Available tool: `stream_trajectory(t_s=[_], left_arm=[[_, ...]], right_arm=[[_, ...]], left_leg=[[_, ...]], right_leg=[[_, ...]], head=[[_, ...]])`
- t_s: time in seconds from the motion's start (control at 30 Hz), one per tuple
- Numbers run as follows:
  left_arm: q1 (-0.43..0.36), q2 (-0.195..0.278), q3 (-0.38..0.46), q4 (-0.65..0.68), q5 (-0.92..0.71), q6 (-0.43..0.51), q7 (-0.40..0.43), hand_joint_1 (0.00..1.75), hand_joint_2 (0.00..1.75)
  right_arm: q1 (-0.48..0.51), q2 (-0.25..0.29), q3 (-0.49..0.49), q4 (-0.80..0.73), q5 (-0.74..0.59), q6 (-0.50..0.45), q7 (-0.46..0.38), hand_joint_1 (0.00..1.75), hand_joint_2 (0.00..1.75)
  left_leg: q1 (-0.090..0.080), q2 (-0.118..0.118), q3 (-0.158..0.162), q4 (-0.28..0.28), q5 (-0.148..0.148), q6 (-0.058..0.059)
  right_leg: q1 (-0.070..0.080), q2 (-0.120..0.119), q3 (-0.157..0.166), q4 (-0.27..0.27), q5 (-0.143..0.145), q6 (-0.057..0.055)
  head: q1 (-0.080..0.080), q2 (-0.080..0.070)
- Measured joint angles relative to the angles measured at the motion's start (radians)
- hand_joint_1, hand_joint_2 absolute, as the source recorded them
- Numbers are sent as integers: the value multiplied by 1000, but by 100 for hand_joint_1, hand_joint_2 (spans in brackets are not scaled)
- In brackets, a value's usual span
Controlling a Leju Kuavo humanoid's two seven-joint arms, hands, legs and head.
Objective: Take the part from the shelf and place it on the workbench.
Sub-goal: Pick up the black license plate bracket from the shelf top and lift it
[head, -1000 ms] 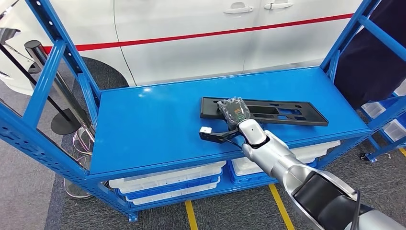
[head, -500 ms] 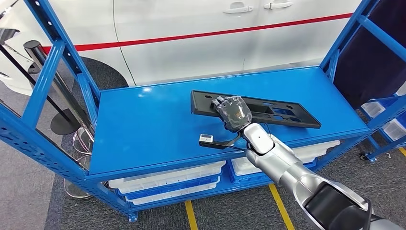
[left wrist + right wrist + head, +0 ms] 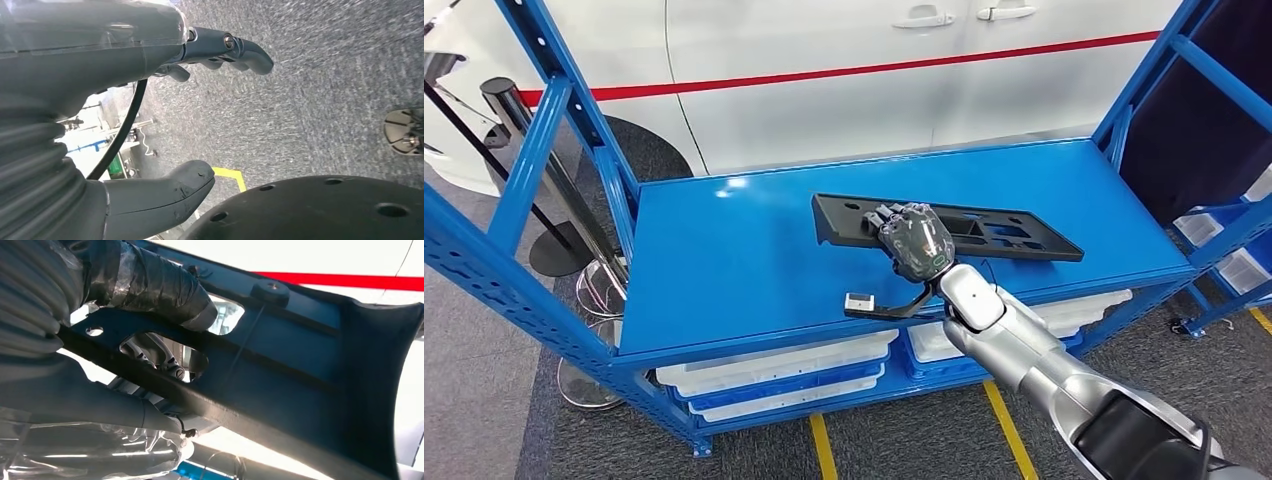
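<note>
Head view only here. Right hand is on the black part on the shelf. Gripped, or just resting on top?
Observer: Gripped. In the right wrist view the right hand has its thumb over one face of the black part, and its fingers show through a cutout from the other face.
Operator: Left hand?
Observer: The left hand holds nothing, fingers apart, over grey carpet.
Operator: Anything near it?
Observer: A yellow floor line beyond its thumb.
</note>
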Motion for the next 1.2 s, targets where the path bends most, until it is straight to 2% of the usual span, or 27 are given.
stream_trajectory(t_s=[0.07, 0.13, 0.2, 0.27, 0.3, 0.37, 0.4, 0.43, 0.47, 0.5, 0.53, 0.57, 0.6, 0.63, 0.67, 0.7, 0.77, 0.8, 0.83, 0.9, 0.93, 0.97, 1.0, 1.03, 1.1, 1.17, 1.2], left_arm=[[0, 0, -2, 0, 0, 0, 0, 0, 175], [0, 0, -3, 0, 0, 0, 0, 0, 175], [0, 0, -4, 0, 0, 0, 1, 0, 175], [2, 0, -5, 0, 0, 0, 3, 0, 175], [3, 0, -5, 0, 0, 0, 5, 0, 175], [3, 0, -6, 0, 0, -1, 7, 0, 175], [3, 0, -6, 0, 0, -1, 8, 0, 175], [3, 0, -6, 0, 0, -1, 8, 0, 175], [3, 0, -6, 0, 0, -1, 9, 0, 175], [3, 0, -7, 0, 0, -1, 9, 0, 175], [3, 0, -7, 0, 0, -1, 10, 0, 175], [2, 0, -8, 0, 0, -1, 11, 0, 175], [2, 0, -9, 0, 0, -1, 11, 0, 175], [2, 1, -10, 0, 0, -2, 12, 0, 175], [3, 1, -11, 0, 1, -2, 13, 0, 175], [3, 1, -12, 0, 1, -3, 13, 0, 175], [3, 2, -16, 0, 3, -5, 13, 0, 175], [2, 1, -18, 0, 4, -6, 13, 0, 175], [1, 1, -21, 0, 6, -6, 13, 0, 175], [0, 1, -26, 0, 8, -6, 13, 0, 175], [0, 1, -28, 0, 9, -5, 13, 0, 175], [1, 1, -29, 0, 9, -5, 13, 0, 175], [1, 1, -30, 0, 10, -5, 13, 0, 175], [1, 1, -31, 0, 10, -4, 13, 0, 175], [1, 1, -32, 0, 11, -4, 13, 0, 175], [0, 0, -35, 0, 11, -3, 13, 0, 175], [0, 0, -36, 0, 11, -3, 13, 0, 175]], right_arm=[[1, -2, 0, -3, 0, 0, 0, 175, 175], [0, -5, -1, -7, 0, -1, 0, 175, 175], [0, -6, -1, -9, 1, -3, 0, 175, 175], [0, -6, -1, -10, 5, -5, 0, 175, 175], [0, -6, -1, -10, 9, -7, 0, 175, 175], [1, -6, -1, -10, 17, -12, 0, 175, 175], [3, -6, -1, -10, 20, -15, 2, 175, 175], [5, -6, -1, -10, 24, -18, 4, 175, 175], [8, -6, -1, -10, 28, -22, 6, 175, 175], [10, -6, -1, -10, 32, -25, 9, 175, 175], [11, -6, -1, -10, 36, -28, 12, 175, 175], [12, -6, -1, -10, 38, -31, 14, 175, 175], [13, -6, -1, -11, 40, -32, 15, 175, 175], [13, -7, -1, -13, 43, -33, 16, 175, 175], [13, -8, -1, -14, 45, -34, 16, 175, 175], [14, -9, -1, -16, 48, -34, 16, 175, 175], [16, -12, -1, -20, 50, -35, 15, 175, 175], [18, -14, -1, -23, 50, -36, 15, 175, 175], [19, -16, -1, -26, 50, -36, 15, 175, 175], [24, -18, -1, -35, 48, -39, 14, 175, 175], [27, -19, -1, -41, 46, -40, 12, 175, 175], [32, -19, -1, -49, 44, -41, 10, 175, 175], [39, -20, -1, -59, 43, -42, 6, 175, 175], [45, -20, -1, -70, 42, -43, 2, 175, 175], [52, -20, -2, -96, 41, -44, -3, 175, 175], [52, -21, -7, -121, 42, -44, -3, 175, 175], [52, -21, -11, -131, 43, -44, -4, 175, 175]], left_leg=[[4, 0, -11, 11, 2, -7], [5, -2, -20, 19, 7, -20], [4, -4, -26, 19, 18, -38], [6, -5, -33, 21, 18, -53], [7, -6, -42, 38, -4, -57], [9, -6, -75, 129, -92, -59], [8, -7, -94, 196, -141, -59], [8, -7, -108, 259, -174, -60], [7, -7, -110, 300, -186, -59], [7, -7, -97, 310, -177, -58], [6, -7, -65, 284, -153, -55], [6, -8, -20, 230, -128, -51], [5, -10, 34, 159, -117, -47], [3, -12, 77, 97, -116, -44], [-1, -15, 104, 52, -122, -41], [-4, -16, 115, 29, -128, -38], [-6, -14, 104, 21, -113, -27], [-5, -12, 97, 19, -102, -19], [-4, -9, 87, 16, -89, -10], [-4, -5, 63, 15, -66, 1], [-5, -3, 48, 16, -55, 4], [-7, -2, 33, 17, -44, 4], [-8, -2, 18, 18, -34, 3], [-9, -2, 3, 20, -24, 2], [-11, -2, -21, 23, -6, -1], [-14, -2, -31, 24, 10, -9], [-14, -2, -32, 22, 18, -15]], right_leg=[[-6, -2, 76, -128, 54, 6], [-2, 0, 131, -231, 87, 0], [7, 5, 129, -243, 96, -18], [7, 4, 118, -247, 107, -40], [7, 3, 110, -249, 116, -53], [8, 1, 89, -252, 135, -74], [10, 1, 76, -251, 144, -79], [13, 1, 62, -249, 153, -81], [15, 1, 47, -246, 162, -82], [17, 1, 32, -243, 171, -81], [18, 1, 18, -238, 179, -79], [19, 2, 6, -233, 186, -76], [19, 3, -5, -227, 192, -72], [20, 3, -13, -221, 197, -66], [20, 3, -18, -218, 204, -59], [20, 3, -20, -218, 212, -52], [17, 3, -23, -222, 224, -38], [14, 2, -28, -217, 211, -32], [12, 2, -38, -194, 178, -28], [10, 1, -66, -97, 77, -20], [10, 1, -78, -35, 37, -16], [10, 1, -82, 15, 20, -14], [10, 1, -73, 40, 27, -13], [11, 1, -48, 31, 50, -14], [13, 1, 51, -77, 87, -25], [21, 0, 146, -210, 76, -40], [25, -1, 167, -247, 66, -48]], head=[[0, 0], [0, 0], [0, 0], [0, 0], [0, 0], [-1, 0], [-1, 0], [-1, 0], [-1, 0], [-1, 0], [-1, 0], [-1, 0], [-1, 0], [-1, 0], [-1, 0], [-1, 0], [-1, 0], [-1, 0], [-1, 0], [0, 0], [0, 0], [0, 0], [0, 0], [0, 0], [-1, 0], [-1, 0], [-1, 0]])
